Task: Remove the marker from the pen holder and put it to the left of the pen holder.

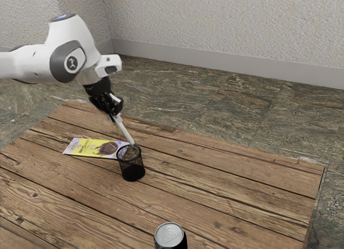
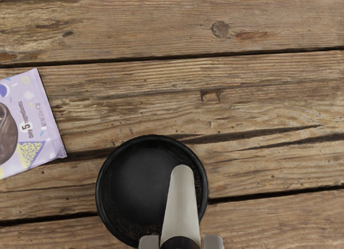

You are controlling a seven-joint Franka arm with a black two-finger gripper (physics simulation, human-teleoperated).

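Below the gripper (image 1: 114, 110), the pale marker (image 1: 125, 130) is slanting down toward the exterior view's right, its lower end reaching the mouth of the black pen holder (image 1: 133, 169); how far inside that end is sitting, I cannot tell. The gripper is pinching the marker's upper end, its fingers (image 2: 213, 242) standing a marker's thickness apart and pressing from two sides. Beneath the gripper, the pen holder is standing upright on the wooden table (image 1: 231, 182). Lower than the gripper too, a purple-and-yellow packet (image 1: 88, 147) is lying flat near the holder, apart from it. Well apart from the gripper, a silver-topped can (image 1: 170, 234) is standing.
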